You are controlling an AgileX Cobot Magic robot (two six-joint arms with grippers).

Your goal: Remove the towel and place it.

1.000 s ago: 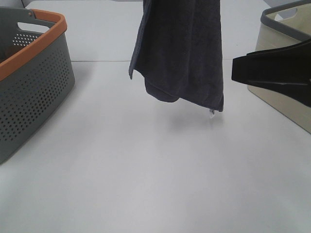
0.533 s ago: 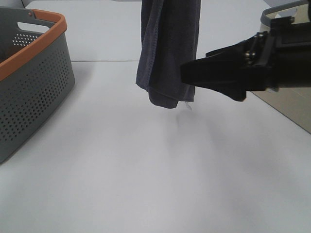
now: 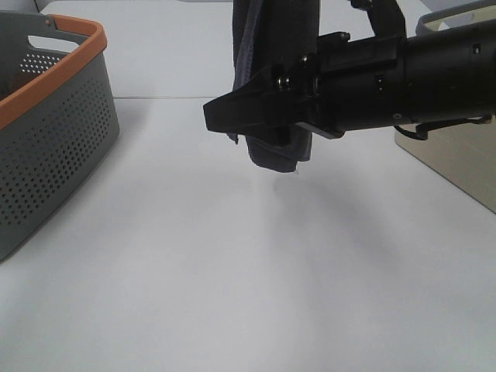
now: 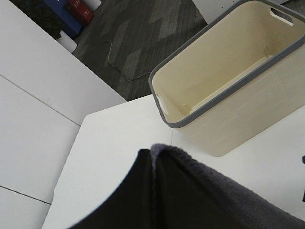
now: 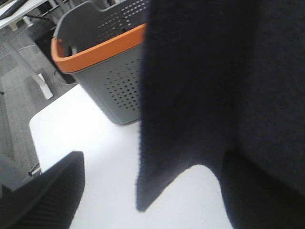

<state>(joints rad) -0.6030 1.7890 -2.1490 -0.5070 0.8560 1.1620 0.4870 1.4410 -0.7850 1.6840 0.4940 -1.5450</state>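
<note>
Towel dark charcoal terry, hanging bunched in vertical folds.

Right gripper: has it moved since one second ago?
Yes: the right gripper went left, away from the beige grey-rimmed plastic basket, reaching the dark terry towel.

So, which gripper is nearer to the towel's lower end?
Right. The right gripper is open at the towel's lower end; the left gripper grips its top, higher up.

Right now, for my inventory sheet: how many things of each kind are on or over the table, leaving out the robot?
towel: 1
baskets: 2, the grey basket and the cream basket
Total: 3
</note>
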